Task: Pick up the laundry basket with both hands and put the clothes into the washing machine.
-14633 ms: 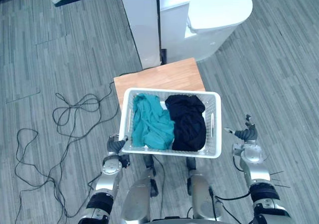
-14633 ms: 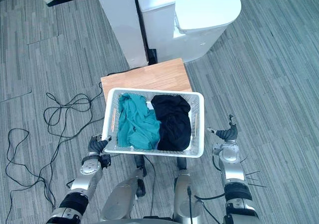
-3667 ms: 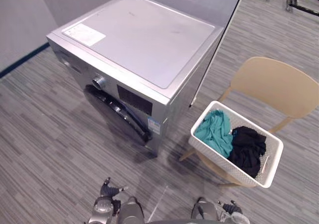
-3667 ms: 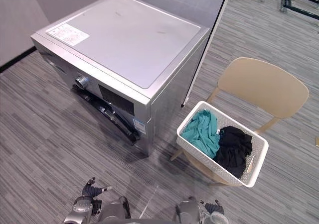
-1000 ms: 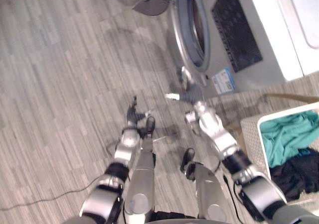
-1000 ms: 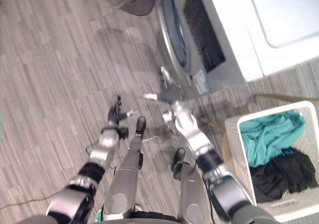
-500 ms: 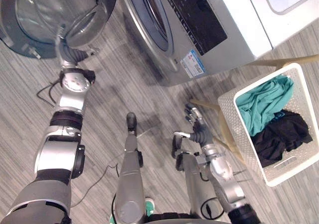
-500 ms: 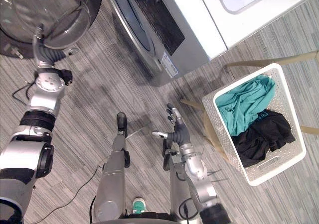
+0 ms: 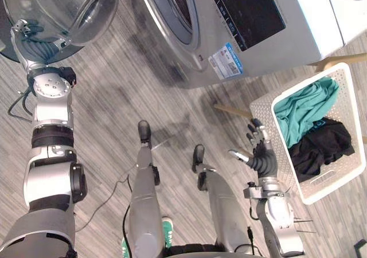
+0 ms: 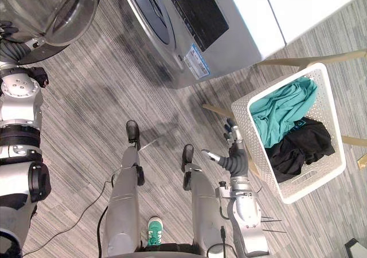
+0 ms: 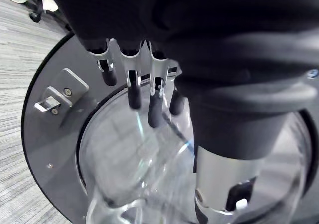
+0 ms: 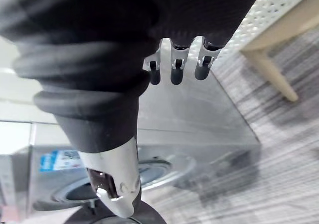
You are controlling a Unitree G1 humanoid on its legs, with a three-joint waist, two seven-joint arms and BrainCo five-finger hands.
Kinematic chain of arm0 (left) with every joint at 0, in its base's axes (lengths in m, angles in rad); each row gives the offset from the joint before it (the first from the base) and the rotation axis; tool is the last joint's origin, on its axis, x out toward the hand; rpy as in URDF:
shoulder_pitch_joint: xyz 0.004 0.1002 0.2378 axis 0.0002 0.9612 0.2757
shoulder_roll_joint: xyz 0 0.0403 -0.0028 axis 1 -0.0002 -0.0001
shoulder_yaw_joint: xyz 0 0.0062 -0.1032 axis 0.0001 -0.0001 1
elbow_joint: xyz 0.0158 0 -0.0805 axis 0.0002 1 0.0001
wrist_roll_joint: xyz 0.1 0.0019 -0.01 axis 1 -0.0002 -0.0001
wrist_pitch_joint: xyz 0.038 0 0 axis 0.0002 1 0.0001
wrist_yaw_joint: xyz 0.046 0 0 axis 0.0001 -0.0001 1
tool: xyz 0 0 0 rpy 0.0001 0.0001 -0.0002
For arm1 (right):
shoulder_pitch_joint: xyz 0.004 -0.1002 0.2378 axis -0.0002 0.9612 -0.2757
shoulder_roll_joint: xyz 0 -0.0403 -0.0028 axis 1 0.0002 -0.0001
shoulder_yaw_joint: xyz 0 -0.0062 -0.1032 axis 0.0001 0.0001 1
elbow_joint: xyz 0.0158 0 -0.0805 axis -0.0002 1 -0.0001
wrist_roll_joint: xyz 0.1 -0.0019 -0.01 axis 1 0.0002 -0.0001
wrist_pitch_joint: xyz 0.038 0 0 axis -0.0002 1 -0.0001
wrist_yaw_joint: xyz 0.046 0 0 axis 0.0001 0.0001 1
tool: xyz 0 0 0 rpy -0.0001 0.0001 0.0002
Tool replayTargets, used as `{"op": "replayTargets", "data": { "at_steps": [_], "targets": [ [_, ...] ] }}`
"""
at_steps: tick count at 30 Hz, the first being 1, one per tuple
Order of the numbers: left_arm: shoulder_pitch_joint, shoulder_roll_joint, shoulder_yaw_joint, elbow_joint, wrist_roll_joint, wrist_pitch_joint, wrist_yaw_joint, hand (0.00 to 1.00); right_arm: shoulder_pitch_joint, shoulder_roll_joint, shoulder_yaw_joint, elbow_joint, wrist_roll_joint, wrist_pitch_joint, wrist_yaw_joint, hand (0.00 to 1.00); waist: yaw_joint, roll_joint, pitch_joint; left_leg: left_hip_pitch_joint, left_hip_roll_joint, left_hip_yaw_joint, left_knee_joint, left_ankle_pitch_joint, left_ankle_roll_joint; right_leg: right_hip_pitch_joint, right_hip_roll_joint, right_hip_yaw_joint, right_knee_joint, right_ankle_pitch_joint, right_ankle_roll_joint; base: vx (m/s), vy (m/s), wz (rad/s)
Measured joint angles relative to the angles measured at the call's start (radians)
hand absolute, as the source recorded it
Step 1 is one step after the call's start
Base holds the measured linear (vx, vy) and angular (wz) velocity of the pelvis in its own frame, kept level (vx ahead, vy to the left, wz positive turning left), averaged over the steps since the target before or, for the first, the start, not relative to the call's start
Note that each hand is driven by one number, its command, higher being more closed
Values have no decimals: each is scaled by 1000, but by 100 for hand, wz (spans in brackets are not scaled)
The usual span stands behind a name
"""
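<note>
While my right robot hand (image 9: 261,155) hangs released with fingers spread, just beside the wall of the white laundry basket (image 9: 261,112), my left robot hand (image 11: 133,89) reaches with relaxed, unclenched fingers close to the glass of the open door (image 9: 74,8); I cannot tell whether they touch it. The basket sits on a beige chair (image 9: 231,110) and holds a teal garment (image 9: 304,112) and a black garment (image 9: 321,146). Near it, the silver washing machine (image 9: 258,23) stands on grey striped flooring (image 9: 114,97).
</note>
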Motion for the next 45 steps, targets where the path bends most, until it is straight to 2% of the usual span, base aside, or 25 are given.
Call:
{"op": "replayTargets", "data": {
  "at_steps": [4, 6, 8, 13, 15, 16, 17, 18, 19, 20, 21, 23, 24, 25, 26, 27, 28, 29, 30, 33, 34, 35, 38, 41, 45],
  "targets": [
    [268, -184, -74, -160, -1, -47, -6, 0, -3, -2, -28, -53, -41, 0, -29, 0, 8, 3, -3, 91, -11, 40, 72, -80, 6, 90, -27, 11, 33, -48, 0, -38, 21, -6],
    [443, -306, -139, -183, 15, -50, -31, 0, 2, -2, -70, -54, -65, 10, -35, 0, 2, 22, -53, 118, -20, 75, 78, -101, 12, 101, -31, 42, 34, -54, 2, -29, 46, -33],
    [558, -374, -170, -176, 54, -51, -59, 0, -4, -1, -96, -31, -76, 14, -35, 0, 5, 34, -93, 164, -20, 118, 68, -113, 15, 114, -31, 87, 22, -52, 8, 25, 21, -51],
    [759, -433, -187, -30, 114, -59, -123, 0, -6, -2, -145, 101, -119, 47, -30, 0, -2, 86, -196, 292, 2, 259, 56, -157, 6, 171, -9, 231, -64, 5, 35, 75, 19, -98],
    [798, -432, -172, 28, 117, -60, -140, 0, -19, -2, -161, 162, -137, 63, -27, 0, -16, 101, -206, 343, 28, 324, 59, -182, 0, 175, -9, 179, -81, 52, 34, 91, 11, -121],
    [817, -432, -149, 56, 118, -59, -150, 0, -34, -2, -161, 189, -138, 72, -26, 0, -18, 102, -212, 374, 49, 367, 61, -198, -6, 179, -23, 86, -96, 70, 1, 57, 0, -160],
    [854, -434, -127, 87, 119, -57, -156, 0, -62, -11, -164, 229, -144, 80, -25, 0, -24, 102, -218, 434, 71, 446, 65, -221, -5, 216, -83, -122, -116, 40, -77, 67, 29, -166],
    [870, -434, -117, 105, 120, -56, -158, 0, -73, -26, -165, 256, -157, 81, -25, 0, -32, 109, -224, 466, 75, 476, 66, -234, -21, 241, -123, -239, -107, 40, -82, 79, 43, -142],
    [873, -433, -115, 121, 121, -55, -162, 0, -77, -35, -166, 274, -164, 81, -25, 0, -36, 111, -228, 487, 83, 501, 73, -240, -31, 254, -141, -288, -101, 46, -77, 75, 23, -110],
    [870, -430, -106, 150, 123, -53, -171, 0, -83, -52, -167, 295, -185, 85, -24, 0, -34, 116, -235, 515, 108, 540, 103, -267, -48, 264, -137, -308, -97, 69, -35, 90, -53, -121],
    [868, -434, -99, 177, 127, -53, -174, 0, -82, -75, -165, 296, -207, 89, -24, 0, -35, 137, -248, 526, 146, 559, 150, -301, -67, 263, -104, -272, -98, 67, -31, 103, -87, -123],
    [870, -436, -90, 203, 137, -55, -175, 0, -86, -116, -142, 309, -259, 90, -25, 0, -29, 155, -259, 543, 222, 587, 280, -328, -77, 266, -58, -209, -96, 46, -41, 135, -132, -135],
    [872, -436, -71, 213, 143, -54, -175, 0, -99, -141, -120, 326, -290, 91, -25, 0, -24, 163, -259, 534, 283, 559, 420, -323, -63, 288, -28, -163, -95, 42, -48, 167, -157, -139],
    [875, -437, -68, 220, 146, -54, -175, 0, -100, -151, -114, 329, -300, 92, -25, 0, -25, 171, -258, 524, 308, 530, 487, -312, -39, 299, -14, -145, -96, 40, -52, 193, -143, -125],
    [878, -434, -68, 233, 147, -54, -174, 0, -103, -174, -97, 335, -315, 98, -26, 0, -27, 185, -264, 481, 342, 444, 618, -259, 47, 321, 6, -109, -99, 40, -57, 213, -49, -107],
    [878, -430, -70, 245, 147, -55, -174, 0, -109, -199, -87, 342, -326, 100, -27, 0, -26, 178, -262, 425, 330, 343, 718, -253, 63, 340, 6, -66, -114, 43, -65, 207, 2, -100],
    [877, -431, -71, 250, 146, -57, -174, 0, -116, -210, -80, 350, -336, 100, -27, 0, -26, 182, -264, 400, 304, 303, 751, -289, 42, 349, 3, -49, -123, 43, -66, 207, 68, -91],
    [877, -431, -74, 253, 146, -60, -174, 0, -134, -228, -80, 378, -352, 106, -27, 0, -23, 180, -264, 363, 238, 234, 765, -353, 24, 362, -8, -16, -134, 47, -65, 206, 79, -76],
    [879, -430, -81, 259, 145, -61, -174, 0, -146, -252, -70, 401, -365, 117, -26, 0, -15, 179, -263, 347, 180, 200, 714, -386, 22, 381, -16, 10, -146, 51, -58, 225, 115, -72],
    [881, -432, -82, 272, 140, -61, -174, 0, -174, -289, -34, 455, -395, 120, -24, 0, 3, 177, -261, 346, 90, 132, 467, -385, 18, 402, -25, 35, -159, 63, -39, 150, 168, -54],
    [885, -436, -92, 272, 137, -60, -174, 0, -193, -303, -12, 484, -414, 122, -24, 0, 3, 190, -269, 354, 49, 87, 290, -320, -25, 402, -18, 34, -169, 71, -25, 159, 275, -34],
    [885, -432, -103, 281, 134, -62, -176, 0, -223, -302, 10, 502, -431, 126, -23, 0, 8, 196, -266, 357, 33, 78, 236, -262, -23, 405, -14, 48, -185, 72, -1, 129, 213, -28],
    [866, -409, -110, 293, 133, -63, -175, 0, -269, -302, 43, 526, -443, 121, -19, 0, 5, 156, -262, 350, -34, 77, 185, -248, -7, 410, -76, 34, -248, 99, 41, 101, 158, 13],
    [859, -407, -114, 297, 115, -63, -174, 0, -373, -312, 117, 621, -453, 124, -16, 0, 15, 158, -249, 335, -64, 77, 180, -247, -3, 404, -105, 25, -275, 113, 61, 17, 132, 16],
    [793, -408, -116, 299, 99, -71, -167, 0, -593, -313, 205, 817, -465, 126, -7, 0, 60, 175, -177, 248, -73, 57, 173, -219, 35, 332, -100, 13, -279, 135, 61, -70, 39, 9]
  ]
}}
